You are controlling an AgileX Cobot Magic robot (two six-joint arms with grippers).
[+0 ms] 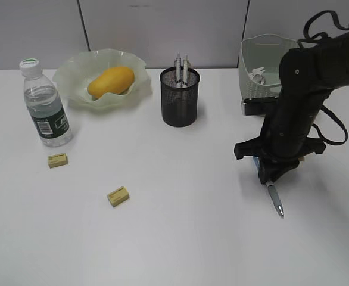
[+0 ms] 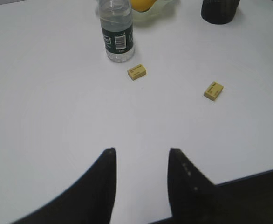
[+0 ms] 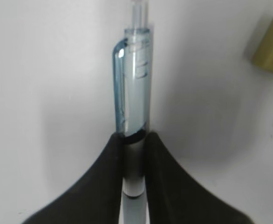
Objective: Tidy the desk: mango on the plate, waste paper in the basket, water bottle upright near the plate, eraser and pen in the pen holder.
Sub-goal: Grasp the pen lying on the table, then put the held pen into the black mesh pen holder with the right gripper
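Pen (image 3: 134, 116) first: it lies flat on the white desk (image 1: 180, 238) at the right, a pale blue clear-barrelled click pen, and the right gripper (image 3: 134, 163) has its two dark fingers pressed against the barrel from either side, clamped on it just below the clip. From where I stand the arm hides most of the pen; only the tip end pokes out beneath it (image 1: 274, 199).

To do this well, I'd lift straight up before swinging anything, so the tip doesn't drag, then turn the pen upright over the black mesh pen holder (image 1: 180, 97) and let it go only once the lower end is inside the rim. Two pens (image 1: 181, 70) already stand in there (leaning toward the back, I think), so aiming for the front gap looks wise.

The left gripper (image 2: 141, 186) hangs over bare desk with its fingers apart, holding nothing.

Elsewhere, the mango (image 1: 111, 81) sits in the wavy plate (image 1: 73, 71), the water bottle (image 1: 44, 103) stands upright beside it, and something white lies in the basket (image 1: 255, 89), probably the waste paper. Three yellow erasers (image 1: 58, 159) (image 1: 118, 196) wait on the desk, two well clear of the route and one close beside the pen.
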